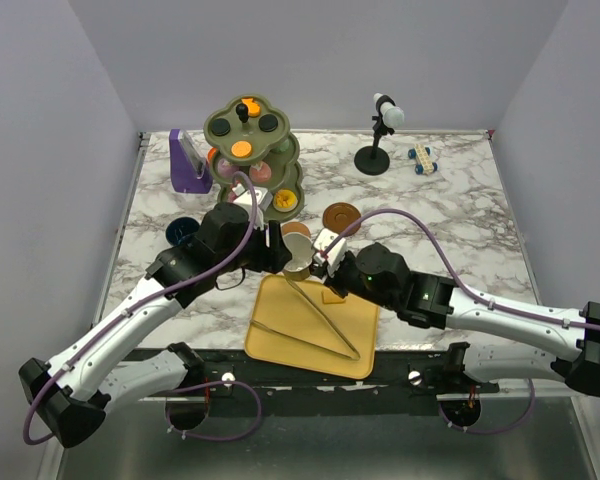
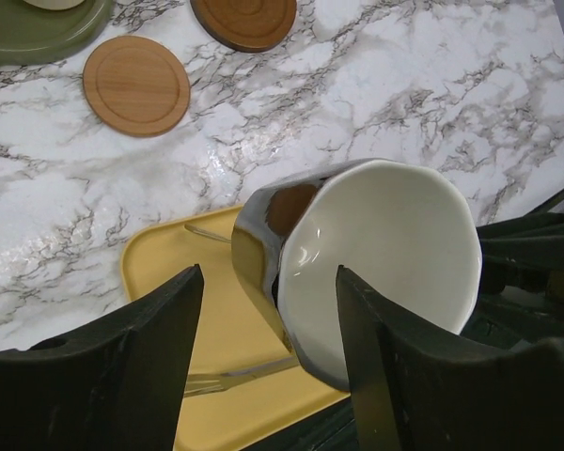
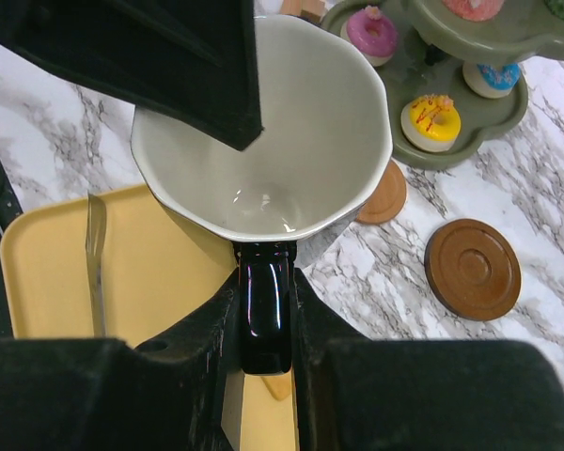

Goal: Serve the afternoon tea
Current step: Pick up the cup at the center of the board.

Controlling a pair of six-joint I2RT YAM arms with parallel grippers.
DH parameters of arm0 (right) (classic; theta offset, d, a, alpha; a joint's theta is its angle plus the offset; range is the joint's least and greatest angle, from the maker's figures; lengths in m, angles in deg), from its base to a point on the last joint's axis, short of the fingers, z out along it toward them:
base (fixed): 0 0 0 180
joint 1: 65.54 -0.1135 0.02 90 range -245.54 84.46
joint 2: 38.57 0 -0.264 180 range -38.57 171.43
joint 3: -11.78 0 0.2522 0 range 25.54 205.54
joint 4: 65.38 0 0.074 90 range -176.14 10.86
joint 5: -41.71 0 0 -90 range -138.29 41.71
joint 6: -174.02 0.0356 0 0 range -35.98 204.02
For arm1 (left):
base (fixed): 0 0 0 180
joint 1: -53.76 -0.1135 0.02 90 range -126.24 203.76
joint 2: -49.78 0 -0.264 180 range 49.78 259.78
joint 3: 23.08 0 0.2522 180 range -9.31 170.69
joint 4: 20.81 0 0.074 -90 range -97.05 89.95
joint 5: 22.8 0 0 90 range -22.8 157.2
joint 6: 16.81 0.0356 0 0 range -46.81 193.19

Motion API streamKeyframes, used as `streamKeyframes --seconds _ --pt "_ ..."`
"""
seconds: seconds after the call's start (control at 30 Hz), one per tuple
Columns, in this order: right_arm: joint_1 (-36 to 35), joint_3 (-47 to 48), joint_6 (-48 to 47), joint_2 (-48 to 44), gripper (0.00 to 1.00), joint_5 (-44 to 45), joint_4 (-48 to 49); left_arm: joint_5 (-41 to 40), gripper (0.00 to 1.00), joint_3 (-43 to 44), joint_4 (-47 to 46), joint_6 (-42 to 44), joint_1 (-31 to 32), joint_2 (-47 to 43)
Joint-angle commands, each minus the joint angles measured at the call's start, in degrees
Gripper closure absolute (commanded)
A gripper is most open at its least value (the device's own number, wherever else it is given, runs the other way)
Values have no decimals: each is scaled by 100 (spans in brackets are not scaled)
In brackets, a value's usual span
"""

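My right claw (image 3: 266,324) was clamped tight on the glossy black handle (image 3: 266,291) of the shiny silver, cream-lined mug (image 3: 305,141), which hung in the air over the far edge of the yellow tray (image 1: 360,330), close to the olive-green three-tier stand (image 1: 250,150) and resting on nothing that I could see. My left claw (image 2: 268,282) stood about half open and held nothing. One finger reached down inside the mouth and the other stood outside the wall, with a gap showing on that outer side. I judged the mug to be glazed ceramic: stiff, fairly heavy for its size, slick under my pads, and sure to chip if it fell on the marble. A pinch on the handle alone would let it swing, so the wall just below the rim looked the better hold, taken squarely with one finger in and one out, and closed gently because the glaze gave little friction. Two round brown coasters (image 2: 136,85) lay flat on the table beyond the tray, either a fair place to set it.
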Motion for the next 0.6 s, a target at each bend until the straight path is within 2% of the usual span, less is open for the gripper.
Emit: streamKeyframes --seconds 0.0,0.1,0.2,0.4,0.57 --pt "-113 32 216 4 99 421 958 -291 33 178 -112 -74 -27 186" --pt "-125 22 275 86 99 592 968 -435 27 117 -284 -195 -30 41" --pt "-135 -36 325 83 99 624 1070 -510 28 130 -395 -184 -34 -56" --pt "-223 -25 527 211 99 746 1236 -423 42 266 -268 -84 -37 229" --pt "-447 -28 636 402 99 1161 1494 -439 48 237 -284 -60 -35 343"
